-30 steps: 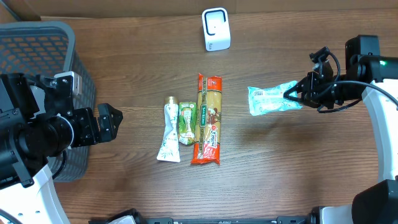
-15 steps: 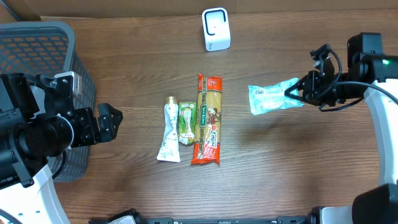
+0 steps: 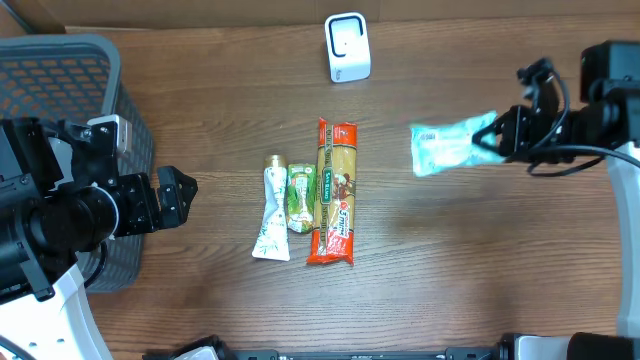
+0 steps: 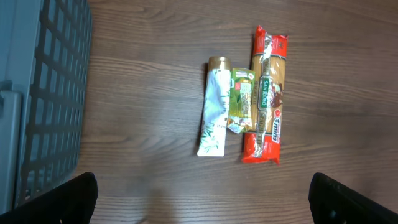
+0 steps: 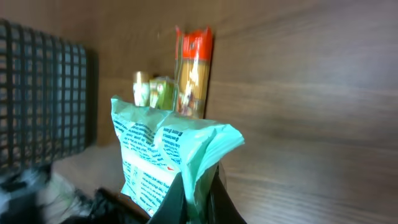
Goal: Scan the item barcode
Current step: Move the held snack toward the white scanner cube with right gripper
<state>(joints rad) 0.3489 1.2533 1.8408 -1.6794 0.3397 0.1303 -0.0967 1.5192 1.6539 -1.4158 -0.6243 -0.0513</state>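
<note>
Mock shop checkout, wooden table (image 3: 200, 120), white scanner (image 3: 347, 47), grey basket (image 3: 50, 80), packaged groceries (image 3: 333, 195)

The right pincer (image 5: 196, 200) is clamped on the crimped end of a mint-green packet (image 5: 163, 155) with blue print, its two dark fingers (image 5: 171, 204) pressed against the pinched film. The packet's body fans out away from the pincer. Beyond it, on the wooden tabletop (image 5: 311, 93), lie three items side by side: a pasta pack (image 5: 193, 65) with a red end, a small green sachet (image 5: 163, 92) and a gold-capped tube (image 5: 141, 87). Past the tube stands a dark mesh basket (image 5: 43, 93). A blurred dark shape (image 5: 37, 186) below the basket cannot be identified.
</note>
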